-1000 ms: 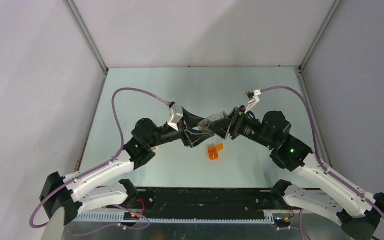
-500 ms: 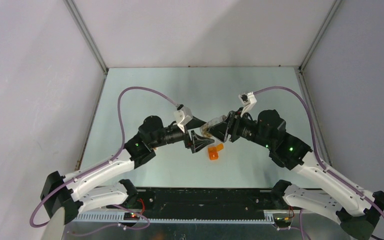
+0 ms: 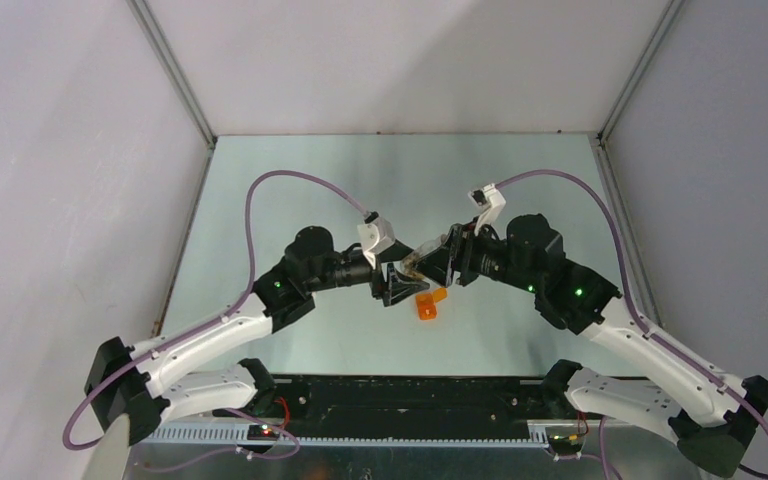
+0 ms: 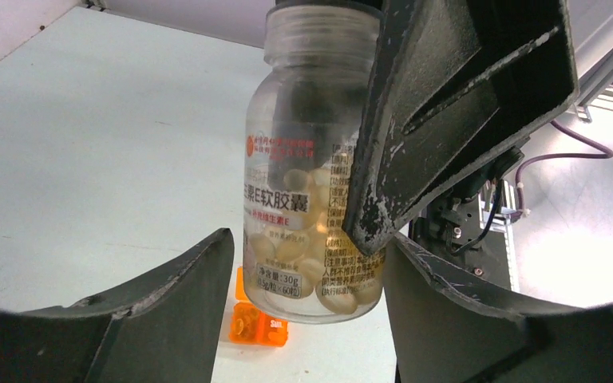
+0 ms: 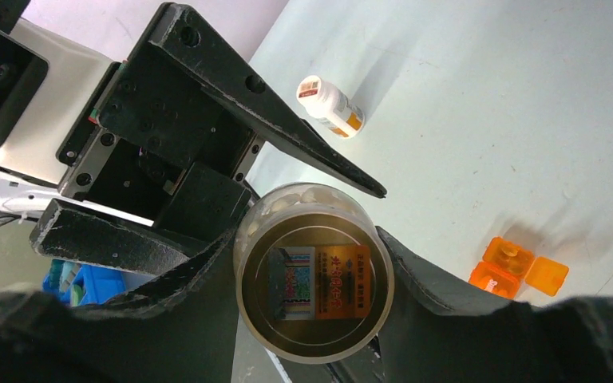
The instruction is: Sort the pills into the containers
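A clear pill bottle (image 3: 420,262) with yellow softgels hangs in the air between both arms. My right gripper (image 3: 438,262) is shut on its cap end; the right wrist view shows the round cap (image 5: 313,275) between my right gripper's (image 5: 305,233) fingers. My left gripper (image 3: 400,285) is open, its jaws standing either side of the bottle's bottom (image 4: 311,207) with small gaps in the left wrist view, where the left gripper (image 4: 307,239) frames it. An orange pill organizer (image 3: 428,302) lies on the table just below, with an open lid (image 5: 517,267).
A small white bottle with an orange band (image 5: 331,105) lies on its side on the table beyond the left gripper. The orange organizer also shows under the bottle in the left wrist view (image 4: 257,323). The pale green table (image 3: 400,180) has grey walls around it.
My left gripper has moved down and turned, so its open jaws now straddle the bottle's bottom. My right gripper has moved down with the bottle.
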You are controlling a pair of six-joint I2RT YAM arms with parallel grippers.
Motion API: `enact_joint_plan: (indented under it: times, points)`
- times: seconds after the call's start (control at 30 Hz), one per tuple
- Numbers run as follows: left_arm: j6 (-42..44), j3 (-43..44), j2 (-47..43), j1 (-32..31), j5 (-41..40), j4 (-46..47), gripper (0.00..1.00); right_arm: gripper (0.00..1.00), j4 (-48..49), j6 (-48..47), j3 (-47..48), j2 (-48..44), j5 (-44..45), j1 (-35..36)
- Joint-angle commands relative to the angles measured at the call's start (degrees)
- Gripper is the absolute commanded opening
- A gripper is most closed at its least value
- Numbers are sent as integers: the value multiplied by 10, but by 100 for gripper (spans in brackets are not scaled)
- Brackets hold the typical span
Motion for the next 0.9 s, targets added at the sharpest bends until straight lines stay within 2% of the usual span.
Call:
enact_joint_plan:
  times: [0.0,0.07,0.13,0.23,0.27,0.33,0.4,0.43,0.5,0.6,0.7,0.87]
  points:
    - [-12,17,4,-1,7,41,71,45,10,-8,28,5,-12,2]
    - [-16,16,8,-1,5,50,68,45,12,-6,27,7,-16,2]
    - [-18,16,8,-1,5,47,60,45,15,-3,28,6,-17,2]
    - [-14,12,5,-1,6,42,38,47,19,2,28,3,-14,2]
    - [-14,11,4,-1,6,40,33,49,20,5,28,1,-13,1]
    - [-10,12,3,-1,6,32,13,53,23,12,28,-2,-6,1]
    - [-10,13,4,-1,3,28,1,58,25,20,28,-5,1,-2]
    - [-10,14,4,-1,0,27,1,61,26,22,28,-6,3,-4]
    - [-11,14,4,-1,-4,26,0,72,27,31,28,-8,9,-10]
    - [-13,12,3,-1,-13,28,0,96,22,38,28,-13,18,-21]
    - [-12,11,1,-1,-16,29,0,99,17,32,28,-19,24,-27]
    - [-10,12,1,-1,-16,28,0,99,5,12,28,-41,16,-43]
